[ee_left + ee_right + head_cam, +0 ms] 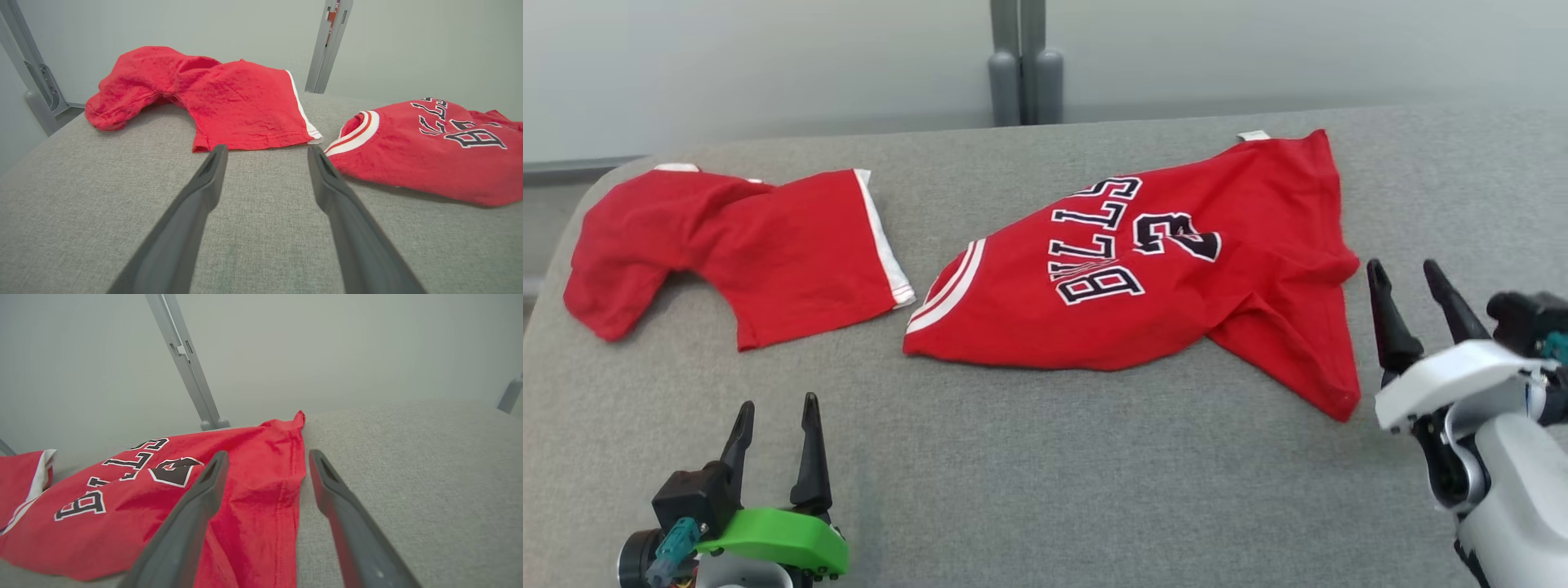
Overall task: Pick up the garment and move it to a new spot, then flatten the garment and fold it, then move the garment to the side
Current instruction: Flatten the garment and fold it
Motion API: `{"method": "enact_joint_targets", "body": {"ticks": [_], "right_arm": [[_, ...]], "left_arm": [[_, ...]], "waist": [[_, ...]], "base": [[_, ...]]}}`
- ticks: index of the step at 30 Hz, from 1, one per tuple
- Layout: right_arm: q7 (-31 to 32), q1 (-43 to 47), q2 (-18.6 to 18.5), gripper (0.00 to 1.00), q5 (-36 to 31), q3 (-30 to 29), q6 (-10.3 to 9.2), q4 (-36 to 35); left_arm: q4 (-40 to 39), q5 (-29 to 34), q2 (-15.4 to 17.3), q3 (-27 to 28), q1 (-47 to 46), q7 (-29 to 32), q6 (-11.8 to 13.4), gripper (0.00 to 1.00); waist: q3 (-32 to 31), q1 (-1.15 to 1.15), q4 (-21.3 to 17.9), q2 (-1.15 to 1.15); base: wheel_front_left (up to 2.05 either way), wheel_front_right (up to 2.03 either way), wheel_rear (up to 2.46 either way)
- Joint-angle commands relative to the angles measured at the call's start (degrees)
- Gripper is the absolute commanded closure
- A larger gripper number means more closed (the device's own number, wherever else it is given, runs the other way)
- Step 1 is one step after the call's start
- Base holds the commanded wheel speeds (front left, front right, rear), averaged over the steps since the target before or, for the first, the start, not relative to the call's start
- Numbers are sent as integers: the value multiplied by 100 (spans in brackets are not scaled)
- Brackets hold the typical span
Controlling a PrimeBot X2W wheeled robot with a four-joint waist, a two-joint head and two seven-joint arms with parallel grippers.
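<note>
Your right gripper (1405, 268) stands wide and empty, the red jersey (1160, 278) lying crumpled just to its left on the grey pad (1045, 490). Your left gripper (778, 402), wide too, points at red shorts (768, 245) ahead.

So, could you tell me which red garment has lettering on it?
The jersey on the right, with black letters and a number; the shorts on the left are plain red with white edge stripes.

Your head camera looks down from high up at the grey desk (1045, 490). Both wrist cameras sit low, close to it, and share the lettered red jersey (429, 163).
</note>
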Motion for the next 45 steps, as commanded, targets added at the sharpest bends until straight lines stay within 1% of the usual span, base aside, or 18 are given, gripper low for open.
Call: {"method": "enact_joint_targets", "body": {"ticks": [1, 6, 10, 12, 17, 20, 23, 27, 32, 35, 38, 40, 44, 45], "right_arm": [[-45, 266, 67, 0, -104, -128, 3, -198], [-37, 1039, 382, 0, -509, -588, 3, -979], [-38, 1329, 657, 0, -763, -865, 3, -1293], [-39, 1455, 781, 0, -874, -903, 3, -1387], [-39, 1509, 823, 0, -1042, -747, 3, -1362], [-40, 1442, 793, 0, -1102, -689, 3, -1308], [-40, 1390, 767, 0, -1139, -615, 3, -1233], [-40, 1287, 780, 0, -1127, -566, 3, -1209], [-40, 1121, 847, 0, -1144, -528, 3, -1247], [-40, 1053, 911, 0, -1134, -527, 3, -1273], [-40, 995, 959, 0, -1133, -563, 3, -1287], [-40, 981, 986, 0, -1143, -565, 3, -1282], [-40, 959, 1013, 0, -1167, -573, 3, -1272], [-40, 959, 1020, 0, -1171, -569, 3, -1265]], "left_arm": [[-53, -38, 24, 24, 121, -17, 33, 0], [-127, -46, 36, 3, 204, -17, 20, 0], [-174, -66, 81, -57, 167, 17, -7, 0], [-215, -86, 103, -72, 152, 43, -14, 0], [-240, -116, 119, -134, 83, 123, -20, 0], [-231, -261, 90, -189, -4, 234, -43, 0], [-103, -442, 70, -336, -109, 569, -89, 0], [104, -737, 121, -563, -362, 1089, -145, 0], [545, -1254, 346, -859, -749, 1939, -176, 0], [733, -1943, 369, -1034, -937, 2262, -181, 0], [772, -2779, 493, -1174, -1097, 2364, -181, 0], [826, -3208, 578, -1244, -1178, 2366, -181, 0], [1103, -3749, 745, -1273, -1375, 2219, -182, 0], [1223, -3819, 840, -1297, -1418, 2182, -182, 0]], "waist": [[-357, 1, -393, 0], [-345, 1, -455, 0], [-278, 1, -449, 0], [-251, 1, -462, 0], [-216, 1, -508, 0], [-171, 1, -527, 0], [-117, 1, -553, 0], [0, 1, -637, 0], [204, 1, -872, 0], [302, 1, -1050, 0], [409, 1, -1211, 0], [465, 1, -1284, 0], [531, 1, -1358, 0], [538, 1, -1372, 0]], "base": [[0, 0, 0], [0, 0, 0], [0, 0, 0], [0, 0, 0], [0, 0, 0], [0, 0, 0], [0, 0, 0], [0, 0, 0], [0, 0, 0], [0, 0, 0], [0, 0, 0], [0, 0, 0], [0, 0, 0], [0, 0, 0]]}}
